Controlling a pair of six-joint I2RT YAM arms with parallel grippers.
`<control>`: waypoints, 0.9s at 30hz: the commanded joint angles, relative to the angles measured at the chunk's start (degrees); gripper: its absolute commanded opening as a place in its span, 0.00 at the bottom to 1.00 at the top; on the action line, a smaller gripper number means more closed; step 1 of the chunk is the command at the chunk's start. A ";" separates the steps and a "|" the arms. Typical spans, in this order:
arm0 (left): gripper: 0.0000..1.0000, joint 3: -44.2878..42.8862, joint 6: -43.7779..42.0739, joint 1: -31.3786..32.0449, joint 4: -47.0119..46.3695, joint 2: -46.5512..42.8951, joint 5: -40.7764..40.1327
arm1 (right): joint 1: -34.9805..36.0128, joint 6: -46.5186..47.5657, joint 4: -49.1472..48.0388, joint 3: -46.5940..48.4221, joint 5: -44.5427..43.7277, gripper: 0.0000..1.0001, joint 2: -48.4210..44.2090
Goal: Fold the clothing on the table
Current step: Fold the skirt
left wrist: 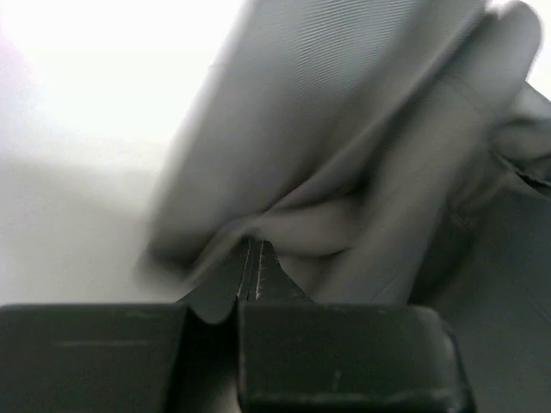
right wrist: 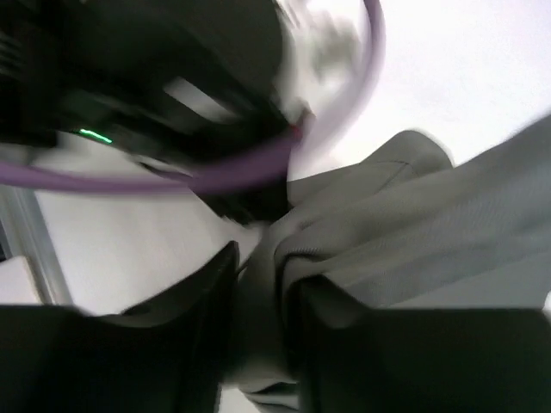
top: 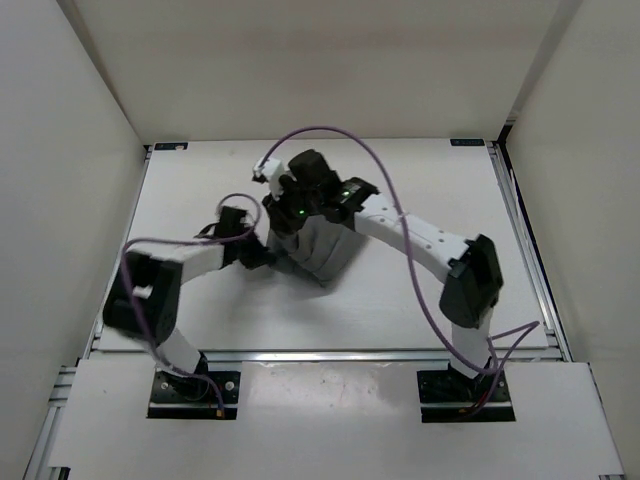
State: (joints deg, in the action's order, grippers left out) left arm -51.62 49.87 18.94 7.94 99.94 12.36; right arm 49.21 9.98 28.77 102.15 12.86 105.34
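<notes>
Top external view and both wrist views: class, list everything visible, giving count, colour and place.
clothing: one, grey, bunched mid-table
table: one, white, under everything
walls: three, white, around the table
rails: three, silver, table's left, right and near edges
cables: two, purple, looping above the table
arms: two, white and black, bases at near edge
left gripper: one, black, shut on the clothing
right gripper: one, black, clothing between its fingers

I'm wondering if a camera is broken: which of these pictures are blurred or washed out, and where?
Top external view: the left arm is blurred by motion; evenly lit, with only soft shadows on the table. Left wrist view: the grey clothing smears along its left edge, and the table at upper left glares white. Right wrist view: the purple cable streaks with blur.
</notes>
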 commanded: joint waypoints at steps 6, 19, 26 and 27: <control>0.00 23.95 -0.45 -32.63 5.48 -37.98 -1.65 | 4.67 -1.09 -6.72 5.51 2.59 0.99 10.85; 0.06 18.93 -3.45 -16.95 0.57 -36.04 1.01 | 5.28 6.00 -5.57 -14.41 -7.24 0.99 -11.97; 0.69 30.07 3.20 -20.96 -5.73 -44.29 7.50 | -1.82 10.33 -5.93 -23.93 -11.57 0.99 -16.48; 0.79 32.61 4.26 -20.70 -8.71 -46.57 6.72 | -2.97 10.33 -5.92 -23.66 -11.28 1.00 -16.31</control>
State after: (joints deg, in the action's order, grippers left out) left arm -23.64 50.15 -1.69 4.91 57.76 16.10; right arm 50.89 18.96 23.70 78.85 2.98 88.64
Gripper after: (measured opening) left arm 0.718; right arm 0.995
